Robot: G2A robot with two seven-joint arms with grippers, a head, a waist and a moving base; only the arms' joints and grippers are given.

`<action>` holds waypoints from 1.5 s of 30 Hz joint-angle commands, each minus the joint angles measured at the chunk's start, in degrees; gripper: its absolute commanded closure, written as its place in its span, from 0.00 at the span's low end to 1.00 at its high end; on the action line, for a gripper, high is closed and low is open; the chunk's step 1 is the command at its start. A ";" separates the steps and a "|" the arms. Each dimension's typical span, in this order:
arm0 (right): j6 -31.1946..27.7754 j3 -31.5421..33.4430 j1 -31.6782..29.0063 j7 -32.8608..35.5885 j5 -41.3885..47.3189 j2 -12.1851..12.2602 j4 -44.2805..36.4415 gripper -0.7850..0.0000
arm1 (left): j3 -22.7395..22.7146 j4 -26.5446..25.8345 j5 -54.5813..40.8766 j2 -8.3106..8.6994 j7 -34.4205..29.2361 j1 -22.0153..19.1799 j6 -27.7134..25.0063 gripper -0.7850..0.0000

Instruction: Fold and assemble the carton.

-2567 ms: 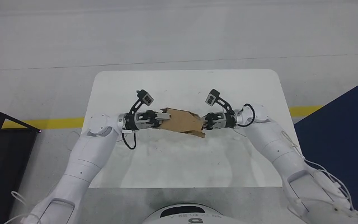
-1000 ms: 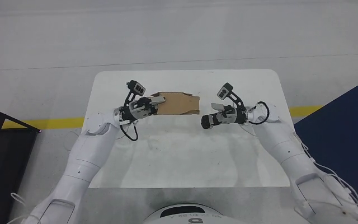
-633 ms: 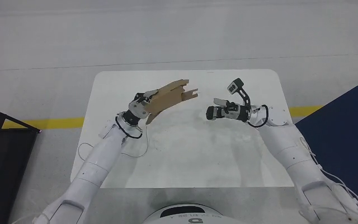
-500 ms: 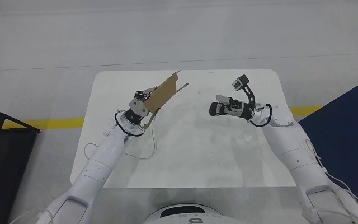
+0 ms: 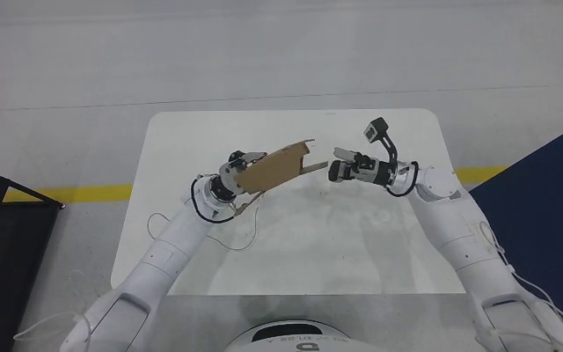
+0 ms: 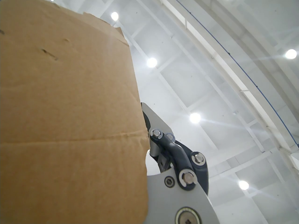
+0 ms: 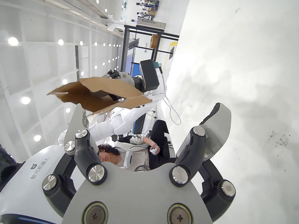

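Swinging up off the table (image 5: 352, 255), the carton (image 5: 277, 167) is now hanging in the air over the table's left-centre. In the earliest frame it was lying low over the table's middle, pinched from both ends. Since then the right arm has been letting go and pulling back toward the table's right edge. Only in the last half second has it been coming back in.

The left gripper (image 5: 239, 165) is clamping the carton's near end over the table's left half, one finger (image 6: 161, 141) pressing at the cardboard's edge. Seen from the right wrist, the carton (image 7: 100, 94) is gaping slightly at its free end, flaps spreading, so it is probably starting to open out of the flat.

The right gripper (image 5: 339, 167) is hovering over the table's centre with its jaws spread wide and holding nothing (image 7: 148, 115). That free end is pointing at those jaws and sitting just beside them, not yet between them. I judge a regrasp of the free end is being set up, with the folding itself not yet done.
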 commanded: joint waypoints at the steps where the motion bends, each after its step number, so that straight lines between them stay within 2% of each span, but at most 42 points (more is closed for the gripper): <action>1: -0.10 -0.23 -0.94 -1.46 -1.86 0.04 -2.31 0.00 | -0.07 1.41 -0.23 -0.27 -0.29 0.00 -0.74 1.00; 6: -0.43 0.30 -2.96 -2.81 -2.87 0.24 -5.35 0.00 | -0.17 2.48 -2.69 -1.11 -2.19 -0.02 -1.56 1.00; 12: -2.02 1.82 -5.29 -2.85 -2.94 0.65 -8.69 0.00 | 0.13 0.90 -7.95 -1.58 -2.61 0.84 -1.97 1.00; 15: -1.96 2.32 -6.18 -2.46 -2.96 0.83 -9.96 0.00 | 0.66 1.09 -6.81 -1.51 -3.11 0.74 -2.48 1.00; 20: -1.04 2.95 -7.00 2.23 1.94 1.01 -9.26 0.00 | 0.39 1.08 -7.21 -1.55 -3.11 0.62 -2.48 1.00; 28: -1.04 2.95 -7.00 2.23 1.94 1.01 -9.26 0.00 | 0.28 0.42 -8.00 -1.62 -2.52 0.98 -2.05 1.00; 31: -1.04 3.19 -7.28 0.30 0.78 1.03 -9.77 0.00 | 0.16 -3.02 -20.17 -2.55 2.86 3.65 3.50 1.00; 36: -2.92 6.08 -9.77 -6.14 -5.57 1.65 -14.62 0.00 | 3.14 -6.70 -40.95 -4.46 14.88 5.79 15.53 1.00; 39: -3.94 8.61 -12.01 -8.31 -7.23 2.13 -17.70 0.00 | 3.91 -6.20 -52.57 -5.49 23.46 6.09 24.11 1.00; 45: -5.03 13.27 -15.85 -13.55 -11.74 2.86 -22.40 0.00 | 3.34 -2.89 -68.17 -7.73 37.49 5.92 38.13 1.00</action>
